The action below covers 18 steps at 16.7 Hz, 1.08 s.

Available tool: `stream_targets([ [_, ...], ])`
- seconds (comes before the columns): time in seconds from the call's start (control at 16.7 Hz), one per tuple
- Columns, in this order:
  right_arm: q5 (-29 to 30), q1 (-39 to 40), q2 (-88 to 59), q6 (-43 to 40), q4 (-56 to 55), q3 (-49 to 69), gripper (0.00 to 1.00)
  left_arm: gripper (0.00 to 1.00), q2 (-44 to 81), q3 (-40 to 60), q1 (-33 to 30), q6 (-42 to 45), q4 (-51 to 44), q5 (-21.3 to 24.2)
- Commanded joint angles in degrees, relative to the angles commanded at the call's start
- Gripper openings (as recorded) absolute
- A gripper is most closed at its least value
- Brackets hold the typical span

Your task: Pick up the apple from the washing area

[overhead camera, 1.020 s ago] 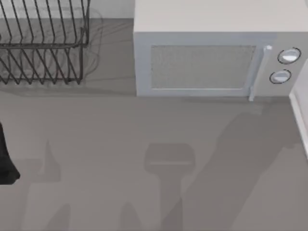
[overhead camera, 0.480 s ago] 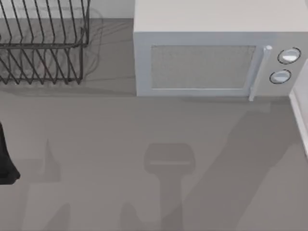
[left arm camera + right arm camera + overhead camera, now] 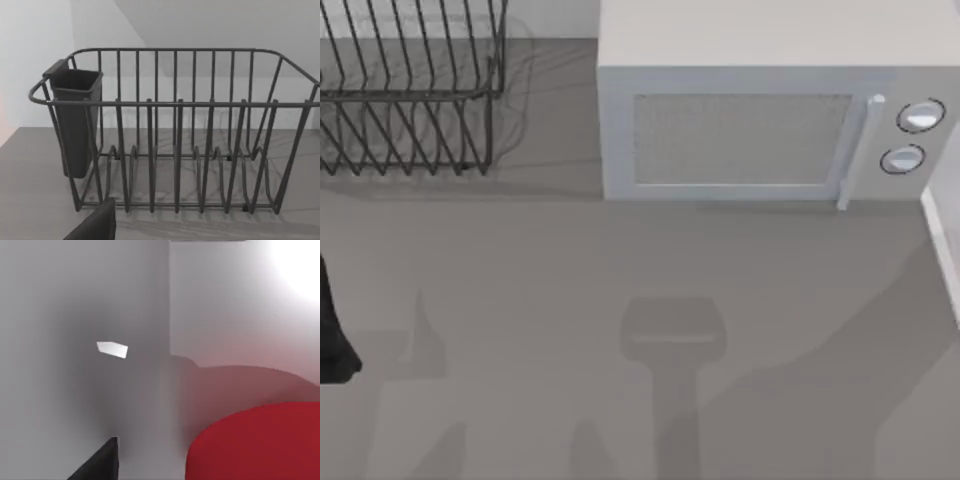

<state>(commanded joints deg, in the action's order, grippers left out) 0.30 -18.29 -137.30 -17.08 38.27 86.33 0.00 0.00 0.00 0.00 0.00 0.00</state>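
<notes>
step: closing in on apple [image 3: 255,442] | right hand [image 3: 95,462] low beside it for the grasp, grip state cannot tell | left hand [image 3: 95,225] parked facing dish rack [image 3: 175,130]

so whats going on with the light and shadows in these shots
Top view: soft arm shadows lie across the grey table in front of the microwave. Right wrist view: bright glare in one corner, and the apple casts a red tint on the pale wall. Left wrist view: evenly lit dish rack.
</notes>
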Motion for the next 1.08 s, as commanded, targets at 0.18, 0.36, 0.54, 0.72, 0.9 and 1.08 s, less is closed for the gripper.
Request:
stream_targets([
  [0.18,0.02,-0.04,-2.37,0.02,-3.11,-1.50,1.00,1.00,0.00,0.00,0.00,0.00,0.00,0.00],
  [0.36,0.02,-0.04,-2.37,0.02,-3.11,-1.50,1.00,1.00,0.00,0.00,0.00,0.00,0.00,0.00],
  [0.54,0.02,-0.04,-2.37,0.02,-3.11,-1.50,0.77,1.00,0.00,0.00,0.00,0.00,0.00,0.00],
  [0.72,0.02,-0.04,-2.37,0.02,-3.11,-1.50,0.55,1.00,0.00,0.00,0.00,0.00,0.00,0.00],
  [0.9,0.02,-0.04,-2.37,0.02,-3.11,-1.50,0.32,1.00,0.00,0.00,0.00,0.00,0.00,0.00],
  [1.08,0.02,-0.04,-2.37,0.02,-3.11,-1.50,0.10,1.00,0.00,0.00,0.00,0.00,0.00,0.00],
])
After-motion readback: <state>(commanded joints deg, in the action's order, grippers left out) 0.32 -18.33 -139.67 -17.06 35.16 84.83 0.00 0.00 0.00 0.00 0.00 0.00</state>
